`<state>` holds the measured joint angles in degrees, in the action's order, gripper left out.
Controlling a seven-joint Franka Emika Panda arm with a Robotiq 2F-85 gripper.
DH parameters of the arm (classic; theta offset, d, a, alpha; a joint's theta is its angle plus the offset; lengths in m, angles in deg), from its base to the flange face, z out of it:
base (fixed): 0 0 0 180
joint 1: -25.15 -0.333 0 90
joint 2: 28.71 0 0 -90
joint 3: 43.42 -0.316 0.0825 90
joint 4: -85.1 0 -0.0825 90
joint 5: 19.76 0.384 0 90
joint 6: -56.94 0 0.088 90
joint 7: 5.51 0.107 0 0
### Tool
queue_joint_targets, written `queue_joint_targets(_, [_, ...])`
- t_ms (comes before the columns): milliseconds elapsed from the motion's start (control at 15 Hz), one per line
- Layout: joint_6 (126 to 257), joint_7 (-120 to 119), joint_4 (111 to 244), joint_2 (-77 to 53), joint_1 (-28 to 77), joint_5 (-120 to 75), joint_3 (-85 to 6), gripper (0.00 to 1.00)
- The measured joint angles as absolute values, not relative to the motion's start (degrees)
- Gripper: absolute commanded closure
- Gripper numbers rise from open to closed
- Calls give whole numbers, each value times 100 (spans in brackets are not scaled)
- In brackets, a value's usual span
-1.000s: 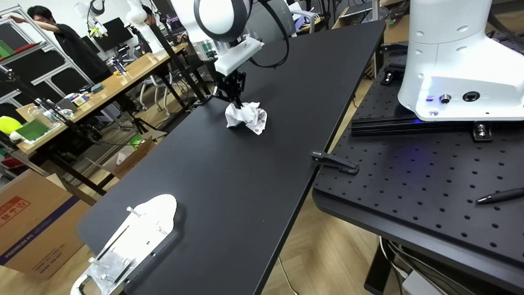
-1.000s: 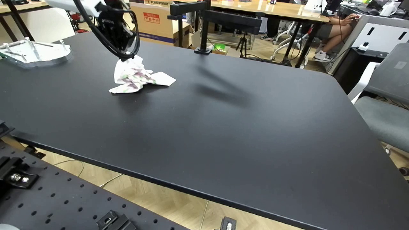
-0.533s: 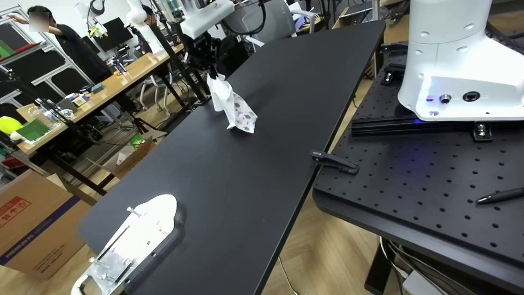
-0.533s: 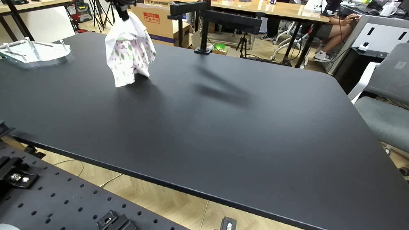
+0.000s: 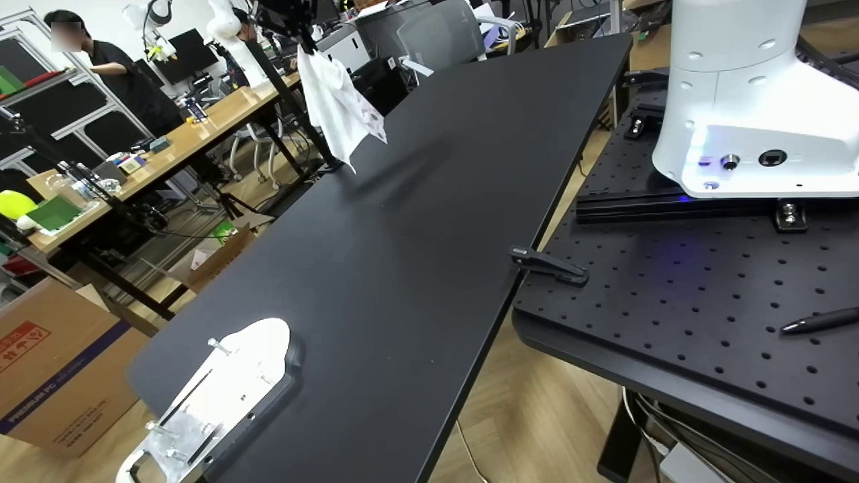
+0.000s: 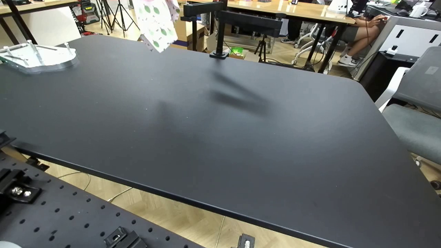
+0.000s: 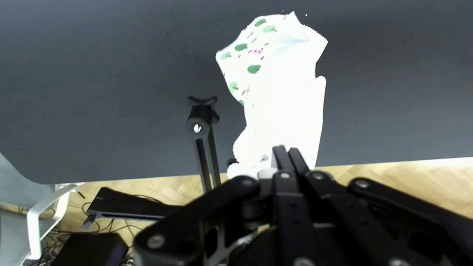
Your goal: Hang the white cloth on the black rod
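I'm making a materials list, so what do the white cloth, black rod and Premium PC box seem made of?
White cloth: probably thin, matte fabric, going by its soft folds and toothed edge.
Black rod: painted metal or hard plastic, I can't tell which; it looks straight, rigid and dull.
Premium PC box: likely matte cardboard, from its tan faces and printed stripe.

Up goes gripper (image 7: 287, 150), white cloth (image 5: 333, 104) rising with it! Crumpled on table (image 5: 376, 288) second ago, now long drape dangling clear. In background, person (image 5: 127, 87) draws outstretched arm (image 5: 113, 69) back in.
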<state>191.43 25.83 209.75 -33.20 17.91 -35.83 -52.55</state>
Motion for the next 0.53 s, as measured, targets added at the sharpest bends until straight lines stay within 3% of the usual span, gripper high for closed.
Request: queue_joint_targets(533, [18638, 2586, 19888, -3146, 2174, -3823, -5058, 99])
